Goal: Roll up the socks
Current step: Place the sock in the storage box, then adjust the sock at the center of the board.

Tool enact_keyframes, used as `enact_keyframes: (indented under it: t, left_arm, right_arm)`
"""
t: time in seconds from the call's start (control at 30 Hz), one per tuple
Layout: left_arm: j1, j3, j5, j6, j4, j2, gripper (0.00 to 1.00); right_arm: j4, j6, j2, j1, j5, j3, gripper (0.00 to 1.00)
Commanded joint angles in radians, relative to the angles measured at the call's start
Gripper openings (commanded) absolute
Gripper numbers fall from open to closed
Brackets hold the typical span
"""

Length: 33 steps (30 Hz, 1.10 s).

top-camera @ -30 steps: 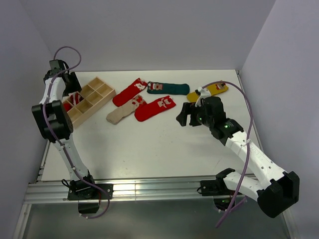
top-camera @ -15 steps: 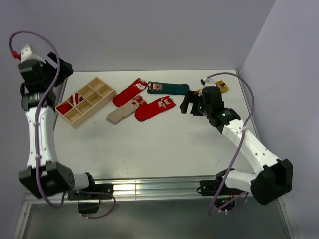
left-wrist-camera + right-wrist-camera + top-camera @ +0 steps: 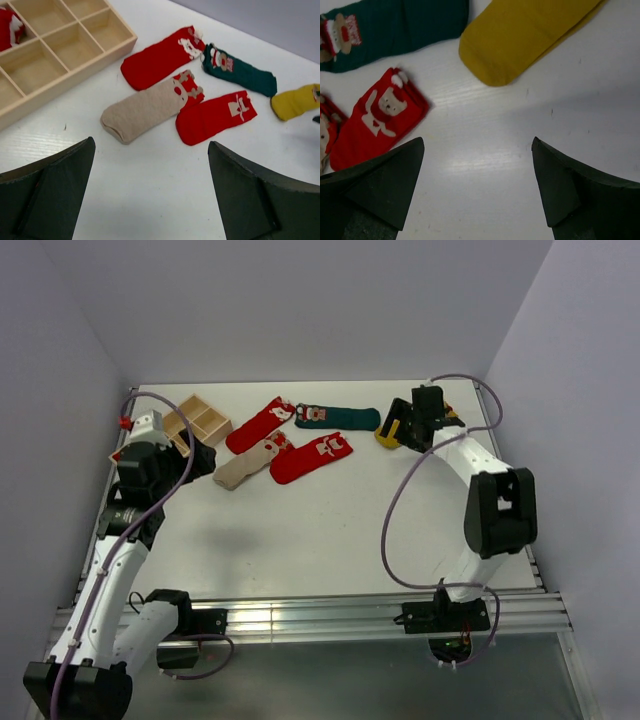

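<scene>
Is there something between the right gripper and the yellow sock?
Nothing visible. The open right gripper hangs near the rounded end of the yellow sock, only bare table between them. The green sock and a red sock lie aside.

White table (image 3: 320,530): socks (image 3: 311,458), wooden tray (image 3: 70,84).

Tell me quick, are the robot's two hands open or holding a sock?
Left gripper: open, holding nothing.
Right gripper: open, empty, by the mustard yellow fabric sock.
</scene>
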Motion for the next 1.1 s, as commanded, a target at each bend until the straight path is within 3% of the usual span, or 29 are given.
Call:
enact_keyframes:
  t: [0.0, 0.3, 0.5, 0.63, 0.83, 0.93, 1.07]
  left_arm:
    - [-0.020, -0.102, -0.003, -0.008, 0.105, -0.058, 0.99]
    - [-0.026, -0.116, -0.027, 0.016, 0.082, -0.056, 0.99]
    - [-0.026, -0.115, -0.008, 0.016, 0.081, -0.026, 0.98]
    - [-0.026, -0.110, 0.014, 0.015, 0.078, -0.007, 0.98]
    - [-0.026, -0.107, 0.043, 0.007, 0.073, -0.004, 0.98]
    - [-0.028, -0.110, 0.060, 0.004, 0.073, -0.015, 0.97]
    - [-0.033, -0.109, 0.069, 0.002, 0.070, -0.024, 0.97]
  right_arm:
    - [0.079, -0.034, 0.120, -0.032, -0.027, 0.143, 0.95]
    - [-0.054, -0.056, 0.487, -0.067, -0.166, 0.454, 0.92]
    - [-0.154, 0.007, 0.555, -0.063, -0.256, 0.497, 0.89]
    - [-0.166, 0.010, 0.469, -0.014, -0.286, 0.381, 0.89]
    - [0.005, 0.119, 0.182, 0.075, -0.260, -0.077, 0.89]
    - [0.068, 0.186, 0.012, 0.201, -0.198, -0.283, 0.88]
    - [0.103, 0.249, -0.085, 0.391, -0.199, -0.345, 0.88]
